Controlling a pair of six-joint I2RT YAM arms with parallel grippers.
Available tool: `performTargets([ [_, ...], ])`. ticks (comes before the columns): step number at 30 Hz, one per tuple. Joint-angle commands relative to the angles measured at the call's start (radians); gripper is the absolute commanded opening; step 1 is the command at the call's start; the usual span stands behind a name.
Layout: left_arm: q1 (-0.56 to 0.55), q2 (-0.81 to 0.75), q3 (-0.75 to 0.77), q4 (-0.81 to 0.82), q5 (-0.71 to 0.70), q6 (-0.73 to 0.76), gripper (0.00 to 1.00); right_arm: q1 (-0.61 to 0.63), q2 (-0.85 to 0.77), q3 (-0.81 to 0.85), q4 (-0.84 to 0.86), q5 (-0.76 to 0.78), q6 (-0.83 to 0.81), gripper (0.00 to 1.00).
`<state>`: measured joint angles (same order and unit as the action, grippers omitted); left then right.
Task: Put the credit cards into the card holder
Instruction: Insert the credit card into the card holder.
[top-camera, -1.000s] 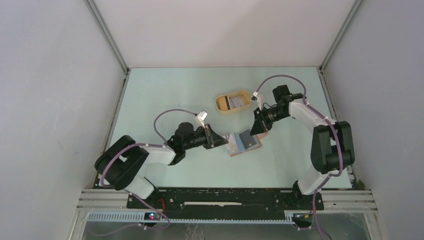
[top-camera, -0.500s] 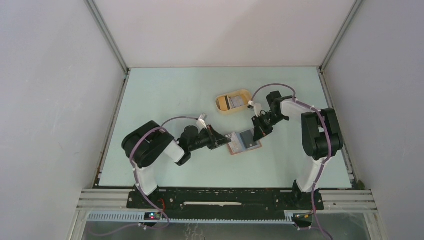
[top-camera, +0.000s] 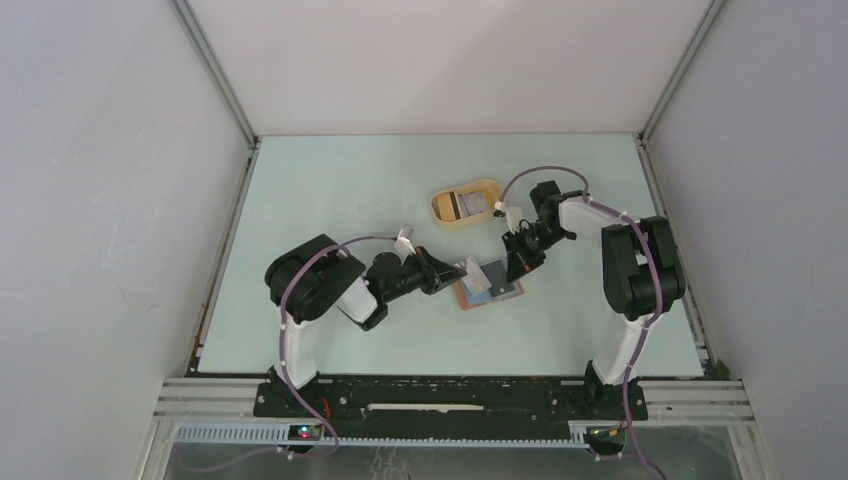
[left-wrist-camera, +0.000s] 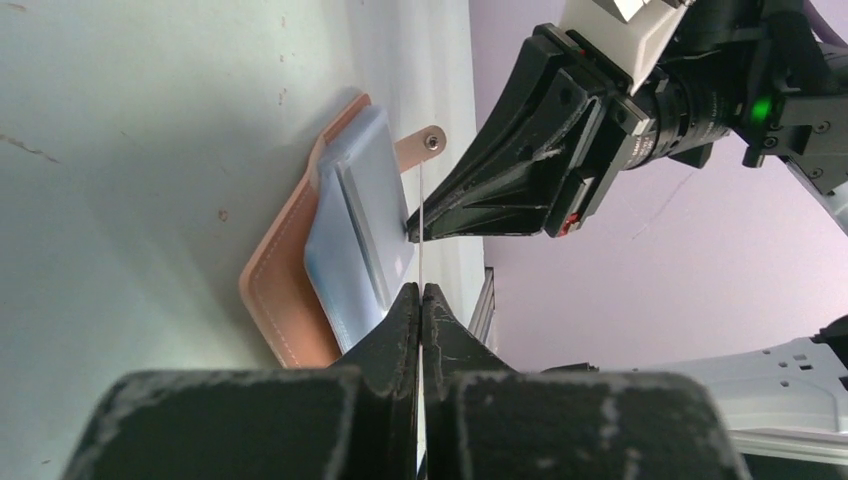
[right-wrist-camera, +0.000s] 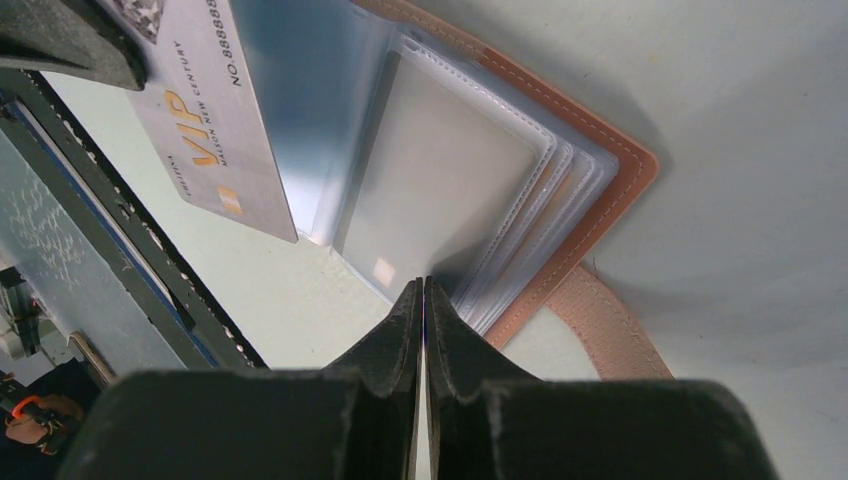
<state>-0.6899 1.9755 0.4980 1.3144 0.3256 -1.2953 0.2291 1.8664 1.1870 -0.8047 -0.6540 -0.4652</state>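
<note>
The left gripper is clamping a credit card beside the open card holder; the closed right gripper is seemingly pinching a pocket, awaiting aligned insertion.

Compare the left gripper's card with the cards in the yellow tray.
The silver VIP card is pinched in the left gripper, at the card holder; the tray cards lie flat in the yellow tray. The VIP card is pale; the tray cards darker. All are thin rectangles.

The card holder lies between the left arm and right arm, a card over its left edge, tray behind.
</note>
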Motion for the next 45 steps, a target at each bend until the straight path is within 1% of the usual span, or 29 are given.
performTargets([
  [1, -0.007, 0.023, 0.027, 0.035, -0.037, -0.01, 0.0, 0.006, 0.011, 0.027, 0.009, 0.047, -0.006, 0.09],
  [16, -0.031, 0.014, 0.067, -0.134, -0.07, 0.055, 0.0, 0.006, 0.012, 0.029, 0.006, 0.048, -0.007, 0.09],
  [28, -0.036, 0.001, 0.063, -0.176, -0.106, 0.069, 0.0, 0.006, 0.014, 0.033, 0.001, 0.053, -0.006, 0.09],
  [34, -0.041, -0.014, 0.07, -0.204, -0.115, 0.097, 0.0, 0.006, 0.016, 0.033, 0.001, 0.052, -0.006, 0.09],
  [45, -0.045, -0.049, 0.065, -0.206, -0.125, 0.151, 0.0, 0.007, 0.016, 0.033, 0.001, 0.054, -0.007, 0.09],
])
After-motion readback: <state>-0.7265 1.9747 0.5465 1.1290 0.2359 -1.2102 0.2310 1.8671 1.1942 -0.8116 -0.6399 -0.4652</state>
